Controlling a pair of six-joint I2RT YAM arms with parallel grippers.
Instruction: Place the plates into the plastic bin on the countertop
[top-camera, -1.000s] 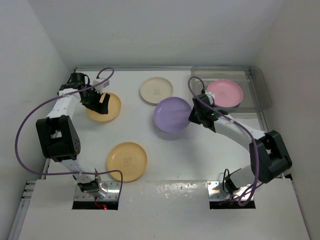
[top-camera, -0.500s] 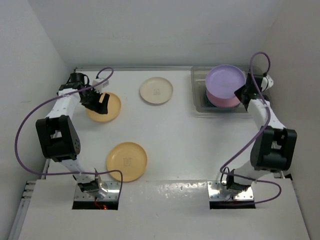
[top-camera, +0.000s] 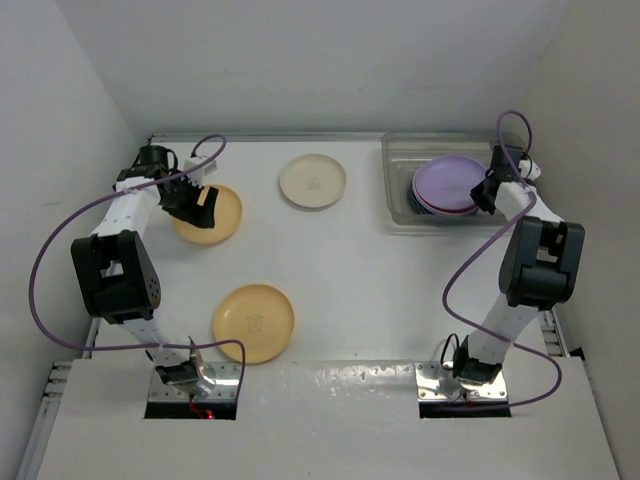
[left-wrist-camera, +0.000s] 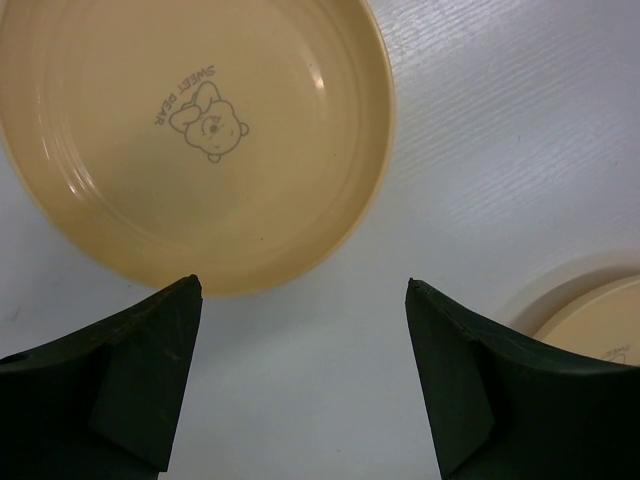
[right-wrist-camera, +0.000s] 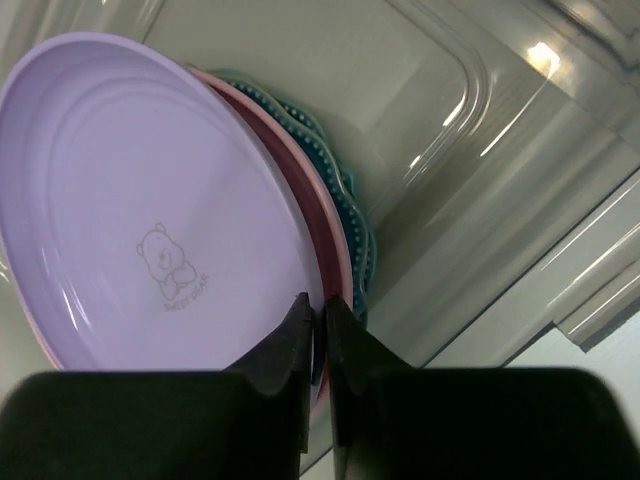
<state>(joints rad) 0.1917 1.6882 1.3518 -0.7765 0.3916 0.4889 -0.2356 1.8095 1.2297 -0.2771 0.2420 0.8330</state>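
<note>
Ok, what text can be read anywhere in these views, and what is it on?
"SWEET BEAR": on the yellow-orange plate, by its bear print, left wrist view.
Under the bear on the lavender plate: faint wording, "SWEET BEAR".
On the cream plate, top view: print too small to read.

Lavender plate (right-wrist-camera: 150, 200) over pink plate (right-wrist-camera: 305, 200), teal plate (right-wrist-camera: 350, 205), clear bin (right-wrist-camera: 450, 150), end effector (right-wrist-camera: 318, 305) pinching rim

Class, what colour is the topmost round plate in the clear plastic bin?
The round plate is lavender with a faint bear print, clearest in the right wrist view.
</note>
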